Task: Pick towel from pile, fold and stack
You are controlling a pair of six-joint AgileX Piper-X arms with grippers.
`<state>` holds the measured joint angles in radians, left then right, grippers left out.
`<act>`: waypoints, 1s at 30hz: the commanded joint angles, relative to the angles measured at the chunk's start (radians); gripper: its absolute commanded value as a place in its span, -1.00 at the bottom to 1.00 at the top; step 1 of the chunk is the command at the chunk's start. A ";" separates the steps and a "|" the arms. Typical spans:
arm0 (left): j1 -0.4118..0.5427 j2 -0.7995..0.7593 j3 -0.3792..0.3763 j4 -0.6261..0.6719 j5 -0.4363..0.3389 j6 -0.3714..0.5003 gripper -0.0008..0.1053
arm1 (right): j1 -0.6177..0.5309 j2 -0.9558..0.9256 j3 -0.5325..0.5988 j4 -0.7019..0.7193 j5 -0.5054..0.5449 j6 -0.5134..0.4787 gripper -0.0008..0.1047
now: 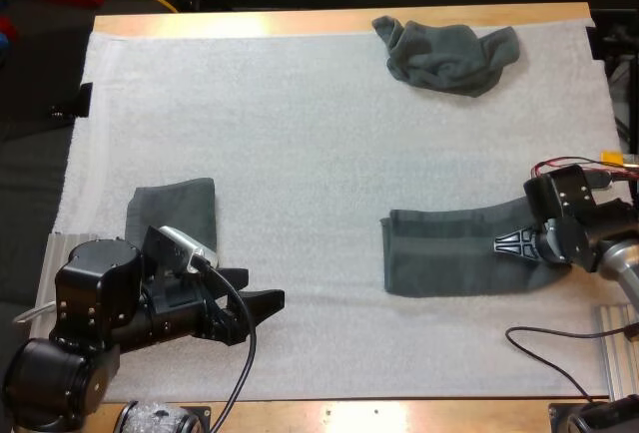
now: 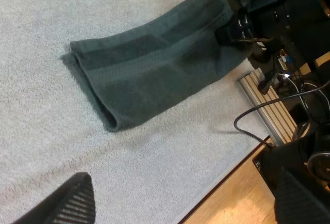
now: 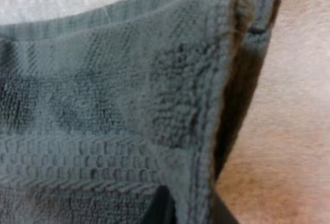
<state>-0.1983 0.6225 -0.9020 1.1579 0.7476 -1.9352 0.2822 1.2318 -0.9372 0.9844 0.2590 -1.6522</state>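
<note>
A dark grey-green towel (image 1: 449, 251), folded into a long band, lies on the mat's right half with its right end lifted. My right gripper (image 1: 521, 245) is at its right end, shut on the hemmed edge (image 3: 206, 131), which runs between the two fingertips. My left gripper (image 1: 255, 291) hovers high over the mat near the front left, open with nothing between its fingers (image 2: 69, 206); it faces the long towel (image 2: 149, 69). A small folded towel (image 1: 175, 212) lies just behind my left arm. A crumpled towel (image 1: 446, 54) sits at the far edge of the mat.
The white mat (image 1: 300, 134) covers most of the wooden table (image 1: 329, 22). A ribbed metal rail (image 2: 268, 110) and loose cables run along the table's right side by my right arm.
</note>
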 commanded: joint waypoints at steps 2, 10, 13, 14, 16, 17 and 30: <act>0.001 -0.003 -0.008 -0.003 0.013 -0.005 0.33 | 0.002 -0.008 -0.026 0.034 -0.004 -0.012 -0.95; 0.001 -0.003 -0.008 -0.003 0.013 -0.005 0.33 | 0.003 -0.008 -0.047 0.041 -0.208 0.055 -0.94; 0.001 -0.003 -0.008 -0.003 0.013 -0.005 0.33 | 0.003 -0.008 -0.047 0.040 -0.285 0.079 -0.94; 0.001 -0.003 -0.008 -0.003 0.013 -0.005 0.33 | 0.003 -0.008 -0.047 0.040 -0.306 0.084 -0.94; 0.001 -0.003 -0.008 -0.003 0.013 -0.005 0.33 | 0.003 -0.008 -0.047 0.040 -0.374 0.085 -0.94; 0.001 -0.003 -0.008 -0.003 0.013 -0.005 0.33 | 0.003 -0.008 -0.047 0.040 -0.386 0.085 -0.94; 0.001 -0.003 -0.008 -0.003 0.013 -0.005 0.33 | 0.217 0.071 -0.047 -0.074 -0.409 0.240 -0.94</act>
<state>-0.1983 0.6225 -0.9020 1.1579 0.7476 -1.9352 0.4987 1.2997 -0.9771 0.9127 -0.1398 -1.4228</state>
